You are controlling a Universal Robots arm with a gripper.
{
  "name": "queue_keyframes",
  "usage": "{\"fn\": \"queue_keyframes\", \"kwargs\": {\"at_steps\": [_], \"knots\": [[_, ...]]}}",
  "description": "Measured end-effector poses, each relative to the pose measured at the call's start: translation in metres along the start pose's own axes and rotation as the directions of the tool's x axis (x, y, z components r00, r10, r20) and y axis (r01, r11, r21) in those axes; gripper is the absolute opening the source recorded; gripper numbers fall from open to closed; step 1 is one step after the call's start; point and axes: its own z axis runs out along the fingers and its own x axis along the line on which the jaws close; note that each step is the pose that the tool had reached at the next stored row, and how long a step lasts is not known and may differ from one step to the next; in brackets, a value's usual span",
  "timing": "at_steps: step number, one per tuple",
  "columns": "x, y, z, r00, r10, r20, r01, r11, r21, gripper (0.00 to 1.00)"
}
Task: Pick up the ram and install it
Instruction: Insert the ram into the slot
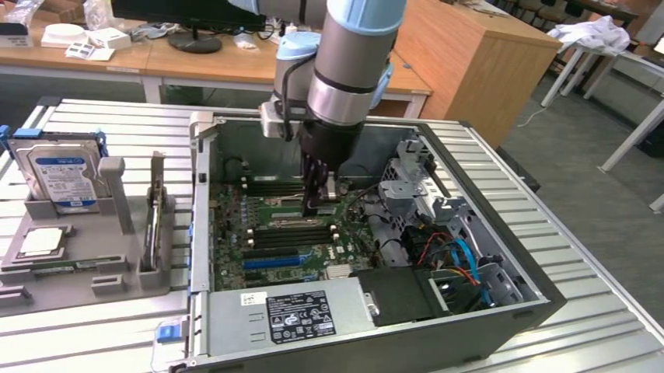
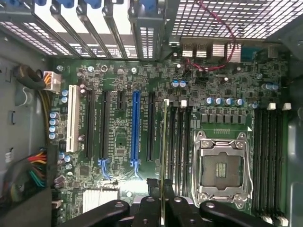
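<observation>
One ram (image 2: 164,142) is gripped edge-on between the closed fingers (image 2: 152,203) of the gripper (image 2: 164,198), down inside the open computer case (image 1: 202,148). It is held upright over the memory slots (image 2: 179,142) just beside the processor socket (image 2: 221,165); whether it is seated cannot be told. A hard drive (image 1: 62,175) is parked outside the case, on the exterior view's left.

Bright, even light; soft shadows.
</observation>
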Motion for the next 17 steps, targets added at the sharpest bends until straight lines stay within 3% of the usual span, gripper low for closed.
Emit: {"fn": "queue_keyframes", "kwargs": {"at_steps": [17], "knots": [[0.001,-0.0009,0.0296,1.0000,-0.001,0.0000,0.001,1.0000,0.0005,0.14]]}}
